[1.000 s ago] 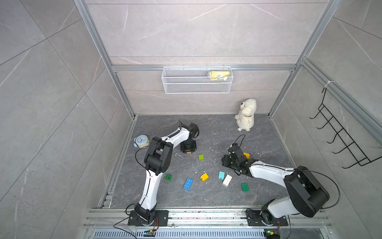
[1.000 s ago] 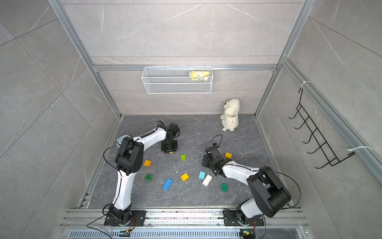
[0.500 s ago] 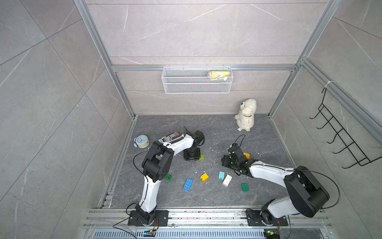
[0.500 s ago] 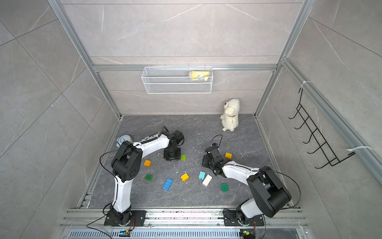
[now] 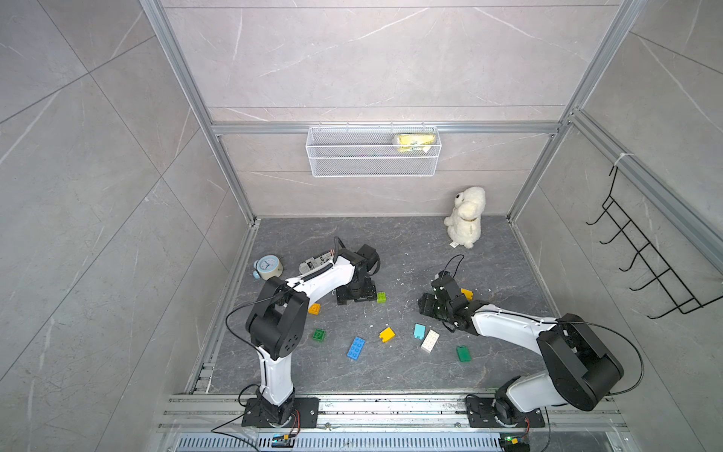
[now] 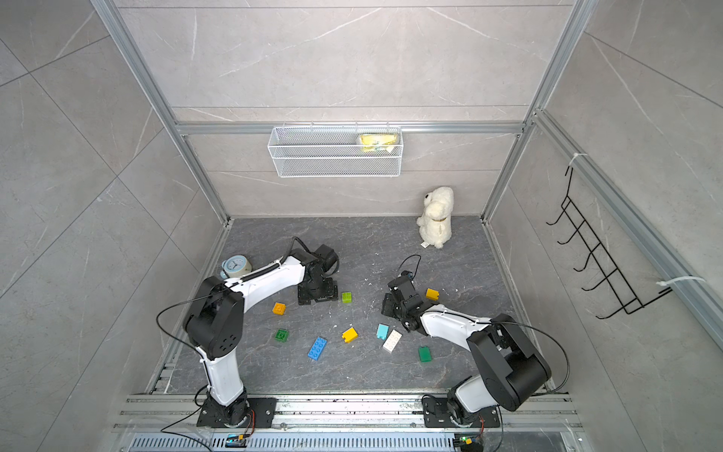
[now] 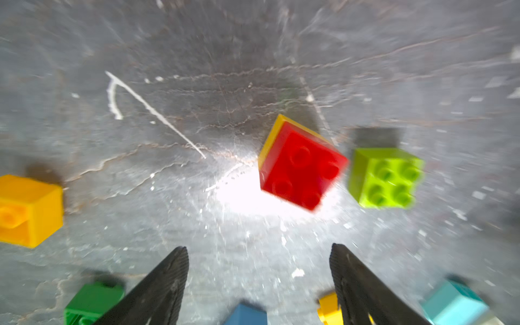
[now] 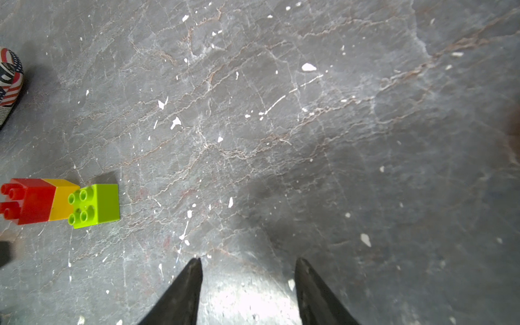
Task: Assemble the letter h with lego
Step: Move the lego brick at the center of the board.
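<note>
Nearest the arm bases, loose studded plastic bricks lay on the dark, veined stone-look floor (image 5: 391, 242). We logged a dark green oblong brick (image 5: 463, 353), a blue oblong brick (image 5: 356, 347), and a white oblong brick (image 5: 430, 341) just beside a light blue brick (image 5: 419, 330). With them were a yellow brick (image 5: 387, 335) and a green square brick (image 5: 319, 335). An orange brick (image 5: 313, 308) lay a little farther out.

The left gripper (image 7: 259, 247) had its ribbed black fingers spread wide with nothing between them, though that wrist view was blurred. Just past its tips a red brick (image 7: 302, 166) sat stacked on a yellow base brick (image 7: 270, 138), with a lime brick (image 7: 385, 177) just beside the stack. The right gripper (image 8: 248, 259) had its fingers parted over bare, white-flecked floor and gripped nothing. A second yellow brick (image 5: 466, 293) lay near that wrist.

On the back wall, a white wire-mesh basket (image 5: 371, 164) held one yellow packet (image 5: 414, 141) at its right end. A fuzzy white plush toy (image 5: 465, 217) sat upright on the floor near the back right corner.
</note>
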`<state>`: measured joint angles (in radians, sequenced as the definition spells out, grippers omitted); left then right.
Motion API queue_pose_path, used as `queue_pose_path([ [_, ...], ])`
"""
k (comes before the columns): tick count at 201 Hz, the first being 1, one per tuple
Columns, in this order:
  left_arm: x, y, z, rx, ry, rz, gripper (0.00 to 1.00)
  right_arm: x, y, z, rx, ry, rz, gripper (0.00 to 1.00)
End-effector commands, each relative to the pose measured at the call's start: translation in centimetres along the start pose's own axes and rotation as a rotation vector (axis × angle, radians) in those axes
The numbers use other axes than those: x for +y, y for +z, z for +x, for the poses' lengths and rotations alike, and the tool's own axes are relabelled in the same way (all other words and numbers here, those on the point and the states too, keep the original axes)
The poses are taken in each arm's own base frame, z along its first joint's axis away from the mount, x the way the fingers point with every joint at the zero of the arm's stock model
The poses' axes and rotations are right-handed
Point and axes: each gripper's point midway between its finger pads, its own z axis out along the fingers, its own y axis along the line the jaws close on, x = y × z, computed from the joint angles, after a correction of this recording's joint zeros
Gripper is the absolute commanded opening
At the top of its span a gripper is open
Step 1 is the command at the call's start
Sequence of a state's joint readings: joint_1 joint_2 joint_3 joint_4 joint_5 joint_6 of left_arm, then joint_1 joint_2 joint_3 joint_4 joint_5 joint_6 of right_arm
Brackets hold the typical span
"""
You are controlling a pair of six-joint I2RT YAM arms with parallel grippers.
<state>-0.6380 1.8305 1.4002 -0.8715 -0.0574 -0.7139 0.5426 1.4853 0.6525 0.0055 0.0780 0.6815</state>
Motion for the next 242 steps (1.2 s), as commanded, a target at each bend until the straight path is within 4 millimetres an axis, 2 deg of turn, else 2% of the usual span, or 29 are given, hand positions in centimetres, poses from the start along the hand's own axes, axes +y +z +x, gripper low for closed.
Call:
queue_pose_path([
  [1, 0.1, -3.5, 1.1, -0.034, -0.038, 0.076, 0.83, 0.5, 0.1, -0.4, -0.008, -0.003, -0.016, 0.57],
  [17, 0.1, -3.7, 3.4, -0.004, -0.055, 0.093, 0.84, 0.7, 0.0, -0.4, -0.008, -0.007, -0.022, 0.57],
  [58, -0.1, -1.9, 10.8, 0.055, -0.143, 0.084, 0.9, 1.2, 0.0, -0.2, -0.003, -0.029, -0.035, 0.59],
  [71, -0.1, -1.6, 12.0, 0.053, -0.071, 0.058, 0.91, 1.4, 0.0, -0.2, -0.001, -0.037, -0.036, 0.59],
  [93, 0.9, -1.2, 12.8, 0.031, 0.08, -0.029, 0.9, 1.5, -0.1, -0.1, -0.001, -0.042, -0.035, 0.59],
  [117, 1.3, -0.3, 14.5, 0.077, 0.105, -0.034, 0.89, 1.5, -0.2, -0.1, -0.001, -0.048, -0.035, 0.6],
  [136, 1.0, -0.1, 14.9, 0.068, 0.17, -0.048, 0.88, 1.6, -0.2, -0.1, 0.0, -0.049, -0.036, 0.6],
  [168, 1.9, 0.6, 14.2, 0.036, 0.267, -0.132, 0.87, 1.7, -0.1, 0.1, 0.008, -0.051, -0.039, 0.6],
  [188, 1.6, 1.2, 14.2, 0.039, 0.307, -0.123, 0.86, 1.6, -0.2, 0.0, 0.005, -0.052, -0.036, 0.6],
  [242, 1.1, 2.3, 14.3, 0.044, 0.36, -0.09, 0.75, 1.7, -0.3, 0.0, 0.006, -0.057, -0.04, 0.59],
])
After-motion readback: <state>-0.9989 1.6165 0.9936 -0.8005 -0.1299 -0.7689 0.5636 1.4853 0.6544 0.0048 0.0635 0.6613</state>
